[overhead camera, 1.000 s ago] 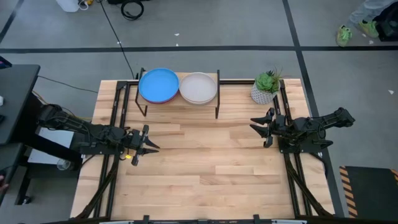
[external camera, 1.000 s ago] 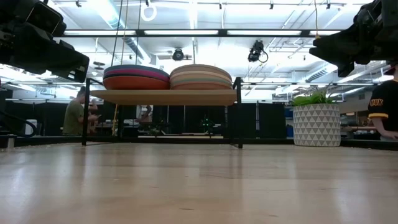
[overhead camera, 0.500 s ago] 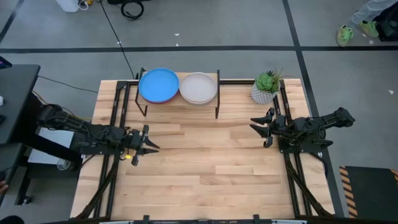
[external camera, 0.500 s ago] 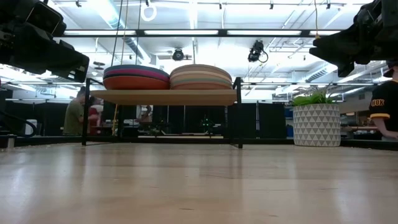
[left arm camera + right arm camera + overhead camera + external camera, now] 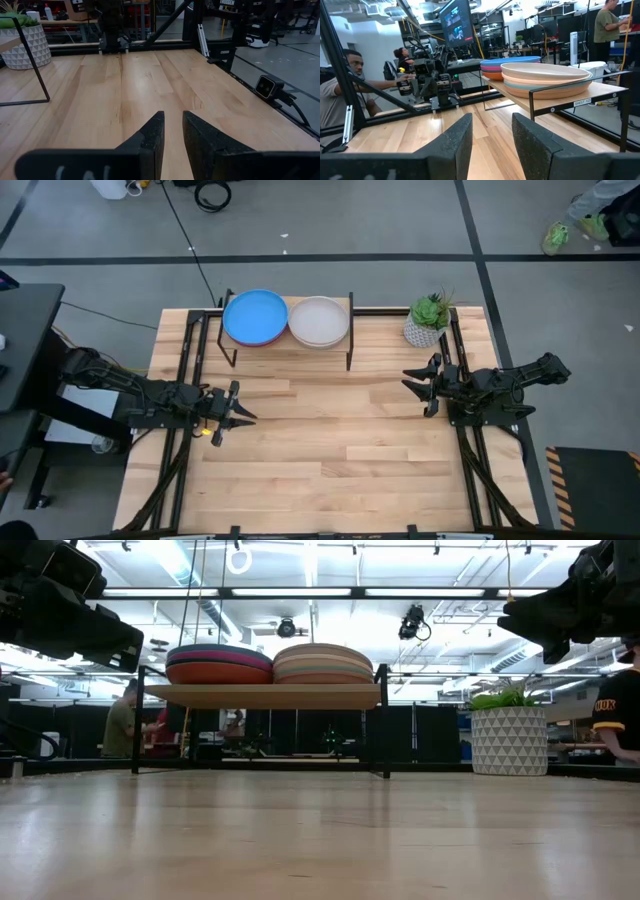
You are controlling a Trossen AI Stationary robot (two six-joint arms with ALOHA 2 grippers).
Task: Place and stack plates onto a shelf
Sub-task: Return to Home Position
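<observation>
Two stacks of plates rest on the shelf [image 5: 290, 348] at the table's far edge. The left stack [image 5: 255, 316] has a bright blue plate on top, with magenta and orange ones below it in the low view [image 5: 219, 665]. The right stack [image 5: 319, 321] has a pale grey plate on top, with peach and tan ones under it [image 5: 545, 80]. My left gripper [image 5: 244, 414] hovers over the table's left side, open and empty [image 5: 172, 131]. My right gripper [image 5: 407, 379] hovers over the right side, open and empty [image 5: 492, 132].
A potted plant in a white patterned pot [image 5: 427, 321] stands at the far right corner, beside the shelf. Black frame rails [image 5: 183, 380] run along the table's left and right sides. Bare wood [image 5: 330, 430] lies between the arms. People sit beyond the table [image 5: 345, 95].
</observation>
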